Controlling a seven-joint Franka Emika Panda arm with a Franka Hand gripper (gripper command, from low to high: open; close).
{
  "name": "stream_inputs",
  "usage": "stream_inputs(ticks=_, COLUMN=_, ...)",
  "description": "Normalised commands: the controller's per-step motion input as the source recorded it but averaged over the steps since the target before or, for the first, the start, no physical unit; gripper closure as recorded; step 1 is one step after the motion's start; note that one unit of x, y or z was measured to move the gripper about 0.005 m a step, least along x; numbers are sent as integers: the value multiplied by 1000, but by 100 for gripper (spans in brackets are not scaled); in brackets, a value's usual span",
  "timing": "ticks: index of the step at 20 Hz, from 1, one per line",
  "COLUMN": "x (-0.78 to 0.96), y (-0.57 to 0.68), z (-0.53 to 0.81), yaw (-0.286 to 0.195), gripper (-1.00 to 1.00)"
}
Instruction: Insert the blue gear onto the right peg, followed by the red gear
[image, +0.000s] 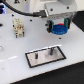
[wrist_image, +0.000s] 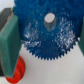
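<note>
The blue gear (wrist_image: 47, 30) fills most of the wrist view, flat and toothed, with a pale hole in its hub. My gripper (wrist_image: 45, 44) is shut on it, one green finger (wrist_image: 9, 42) against each side of the rim. In the exterior view the gripper (image: 60, 30) holds the blue gear (image: 61, 28) in the air, up and to the exterior view's right of the grey black-rimmed plate (image: 46, 59). The right peg (image: 51, 50) stands on that plate, apart from the gear. The red gear (wrist_image: 15, 70) lies on the white surface below one finger.
A second thin peg (image: 38, 56) stands on the plate toward the exterior view's left. A beige and white block fixture (image: 19, 28) sits at the exterior view's left. A black cable (image: 20, 12) runs across the back.
</note>
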Motion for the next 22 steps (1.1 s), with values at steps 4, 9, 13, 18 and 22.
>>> stream_inputs(ticks=4, x=715, y=-288, z=166, yaw=0, gripper=100)
stream_inputs(ticks=9, x=680, y=-257, z=82, yaw=0, gripper=100)
stream_inputs(ticks=13, x=580, y=-178, z=30, yaw=0, gripper=100)
stream_inputs(ticks=18, x=444, y=-130, z=15, yaw=0, gripper=100)
stream_inputs(ticks=22, x=343, y=-114, z=-5, yaw=0, gripper=100)
